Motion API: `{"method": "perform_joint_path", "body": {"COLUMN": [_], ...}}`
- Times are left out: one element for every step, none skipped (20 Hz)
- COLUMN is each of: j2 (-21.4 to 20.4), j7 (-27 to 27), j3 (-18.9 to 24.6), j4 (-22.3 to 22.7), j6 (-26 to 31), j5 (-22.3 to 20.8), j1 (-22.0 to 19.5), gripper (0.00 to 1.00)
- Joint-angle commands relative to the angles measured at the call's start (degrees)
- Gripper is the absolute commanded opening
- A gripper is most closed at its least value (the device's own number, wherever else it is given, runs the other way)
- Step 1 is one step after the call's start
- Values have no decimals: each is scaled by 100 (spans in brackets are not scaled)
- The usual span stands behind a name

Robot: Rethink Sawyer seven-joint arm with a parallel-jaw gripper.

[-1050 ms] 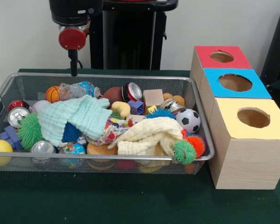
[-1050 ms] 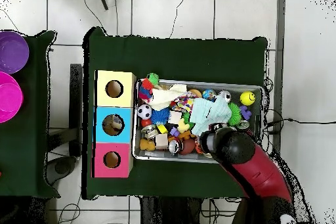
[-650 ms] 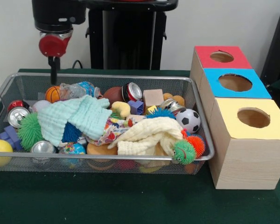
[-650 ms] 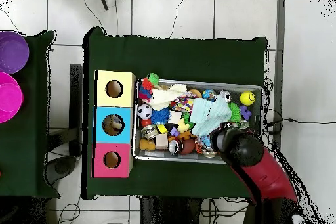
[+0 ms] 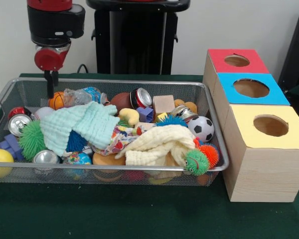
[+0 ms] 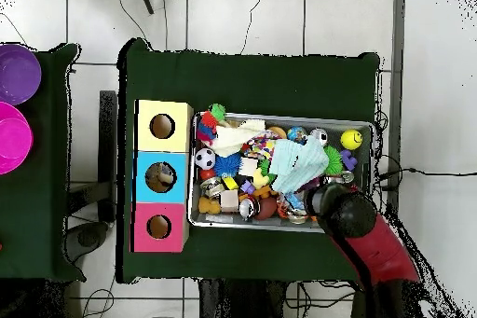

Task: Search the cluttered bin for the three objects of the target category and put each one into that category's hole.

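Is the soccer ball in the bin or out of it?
In. The soccer ball sits inside the wire bin, beside the cream cloth.

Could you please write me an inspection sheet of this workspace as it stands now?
Surface: green cloth table, bare in front of the bin.
Job's things: wire mesh bin piled full; three boxes with red hole, blue hole, yellow hole.
Clutter: mint cloth, cream cloth, soccer ball, cans, spiky balls, blocks.
Grippers: gripper hangs over the bin's far corner by the basketball; it is open.
Cables: thin cables on the tiled floor.
Surroundings: purple bowl and pink bowl on a side table.
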Motion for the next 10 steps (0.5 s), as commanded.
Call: {"method": "perform_joint_path", "body": {"j2": [18,-62,-148,-208,-257,-307,-336,-343,-351,-346], "j7": [658,664,652,647,642,637,643,628,613,583], "j3": [626,595,582,548,524,500,464,442,419,441], "j4": [183,162,130,65,5,-55,-115,-165,-216,-238], "j6": [446,536,624,750,843,935,1021,1082,1143,1153], "j5": [117,124,125,121,114,108,99,83,67,66], "j1": [-5,22,32,62,86,110,139,143,147,116], "gripper": [100,100,100,100,100,100,100,100,100,100]}}
